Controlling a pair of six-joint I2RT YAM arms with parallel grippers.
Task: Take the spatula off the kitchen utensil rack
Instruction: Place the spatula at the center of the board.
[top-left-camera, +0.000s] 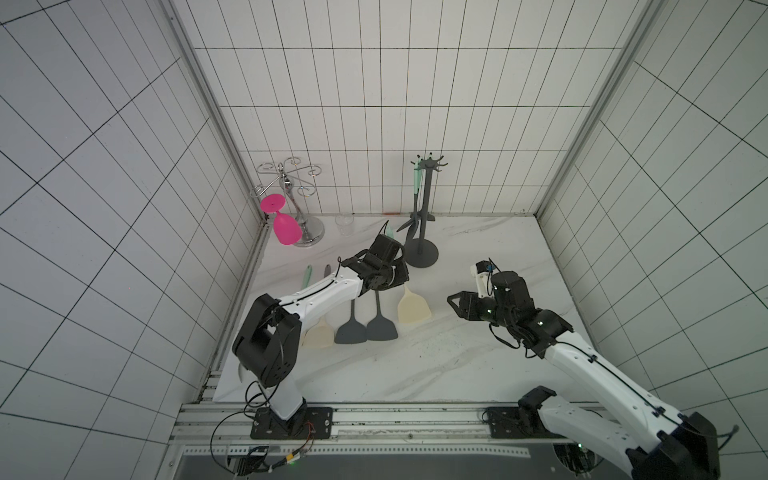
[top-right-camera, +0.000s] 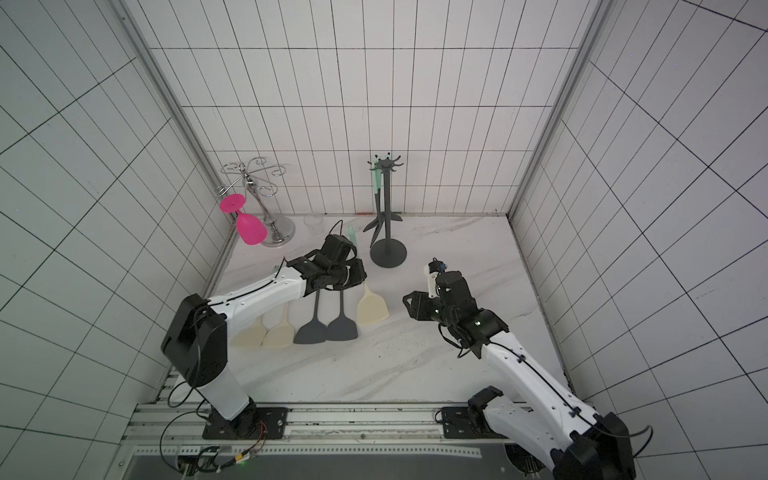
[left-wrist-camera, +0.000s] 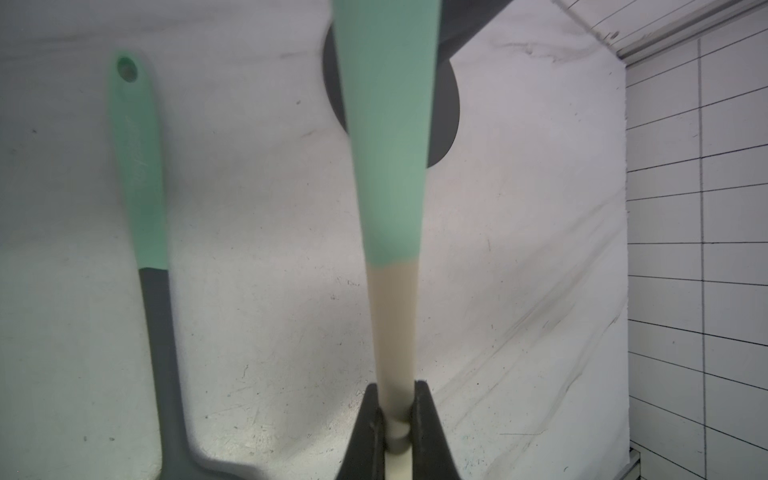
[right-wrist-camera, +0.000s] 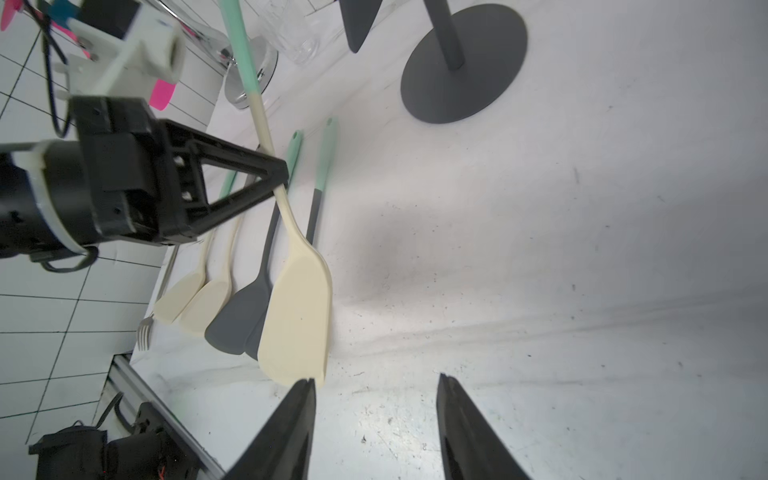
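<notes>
Beside the rack (top-left-camera: 422, 255), the left gripper (left-wrist-camera: 397, 388) clamps the cream spatula (right-wrist-camera: 297, 316) by its handle; the right gripper (right-wrist-camera: 376, 379) gapes empty

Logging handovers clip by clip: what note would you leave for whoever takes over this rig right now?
Left gripper: shut on the cream spatula at its handle. The blade is low beside four spatulas lying on the table; I cannot tell if it touches.
Right gripper: open, empty, near that blade's tip.
Rack: more than one grey spatula hangs on it.
Done: cream spatula is off the rack.
Left: probably set it down and release.
</notes>
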